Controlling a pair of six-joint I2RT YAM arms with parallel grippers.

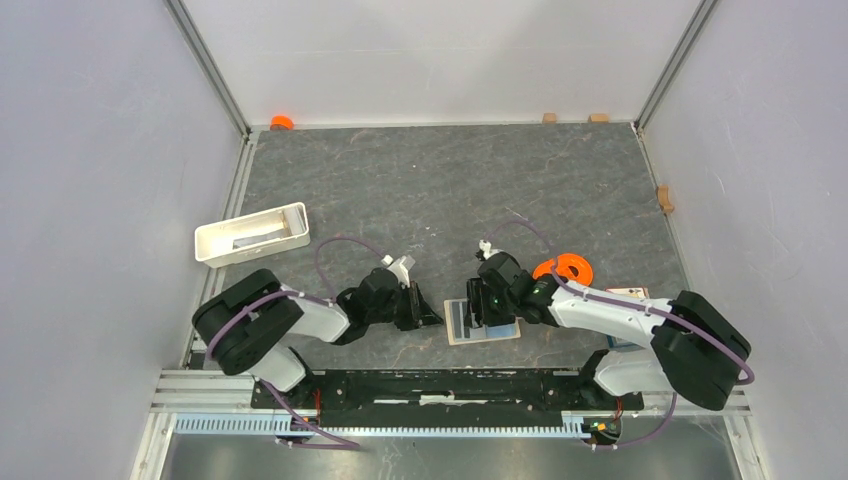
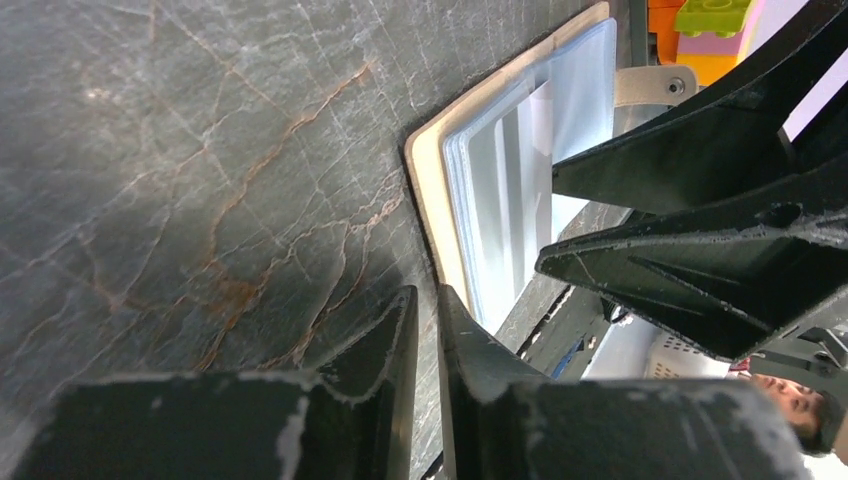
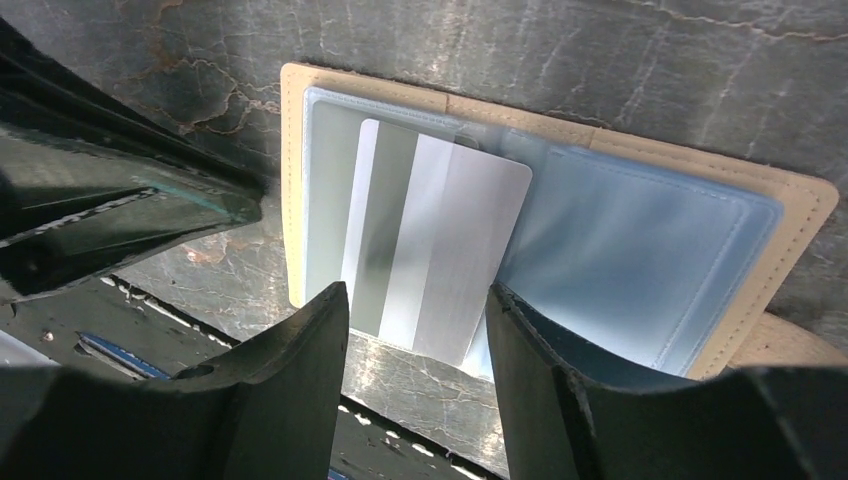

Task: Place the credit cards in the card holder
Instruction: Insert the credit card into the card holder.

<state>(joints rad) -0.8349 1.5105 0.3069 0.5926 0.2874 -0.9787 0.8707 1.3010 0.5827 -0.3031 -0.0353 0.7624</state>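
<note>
- From above: the card holder lies open on the table, close to the near edge and between the two arms.
- The right gripper sits right over the card holder and hides its far part. A dark stripe peeks out on the left half.
- The left gripper is just to the left of the card holder, and this view is too small to show its fingers.
- A pale card lies on the right, half tucked behind the right arm, so its print is hard to read. An orange reel lies beside it.
- Far left there's a white tray with something grey inside that I can't make out.
- Left wrist view: the left gripper has its fingers drawn nearly together, with only a thin slit between them and nothing in it.
- The card holder's beige edge and clear pockets run off behind the right gripper's black fingers.
- Toy bricks are cut off at the top corner.
- Right wrist view: the right gripper has its fingers spread wide, one on each side of the grey card.
- I can't make out any pinch on that card's edges.
- The grey card lies on the left half of the card holder. Its far end seems to slip under the clear pocket, and its near end stays within the near edge of the card holder.
- The fingers cover part of the card holder's near edge.
</note>
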